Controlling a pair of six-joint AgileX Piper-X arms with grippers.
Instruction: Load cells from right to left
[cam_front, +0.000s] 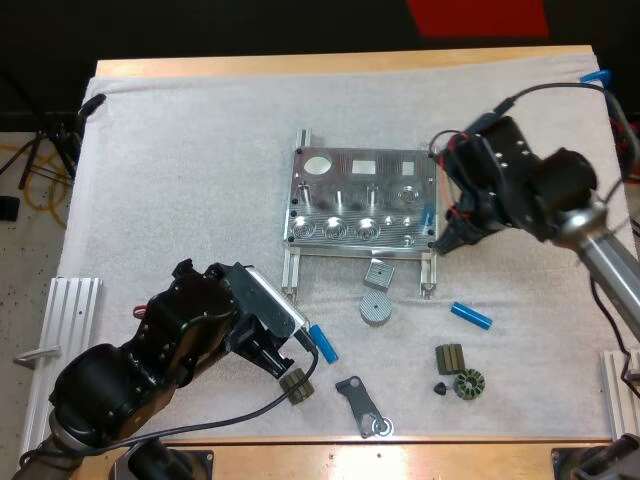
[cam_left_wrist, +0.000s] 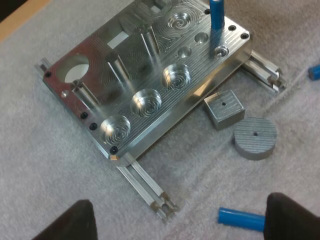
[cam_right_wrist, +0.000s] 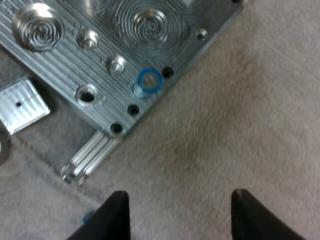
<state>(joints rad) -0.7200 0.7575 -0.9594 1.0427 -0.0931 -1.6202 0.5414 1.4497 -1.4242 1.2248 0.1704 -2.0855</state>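
Observation:
The metal fixture (cam_front: 362, 200) lies mid-mat. One blue cylinder (cam_front: 428, 214) stands upright in a hole at its right edge; the right wrist view looks down on that cylinder's top (cam_right_wrist: 149, 81), and the left wrist view shows it (cam_left_wrist: 217, 15) at the fixture's far corner. My right gripper (cam_front: 447, 238) hovers open just right of it, its fingers (cam_right_wrist: 112, 217) apart over bare mat. A second blue cylinder (cam_front: 323, 342) lies on the mat by my left gripper (cam_front: 292, 352), which is open, the cylinder (cam_left_wrist: 241, 219) well below its fingers. A third blue cylinder (cam_front: 470, 316) lies at the right.
A square metal block (cam_front: 378, 273) and a round disc (cam_front: 375, 308) sit just in front of the fixture. Small dark parts lie along the front: a gear (cam_front: 294, 387), a black bracket (cam_front: 362, 405), an olive block (cam_front: 450, 357), a stator (cam_front: 468, 384). An aluminium rail (cam_front: 72, 310) lies at the left.

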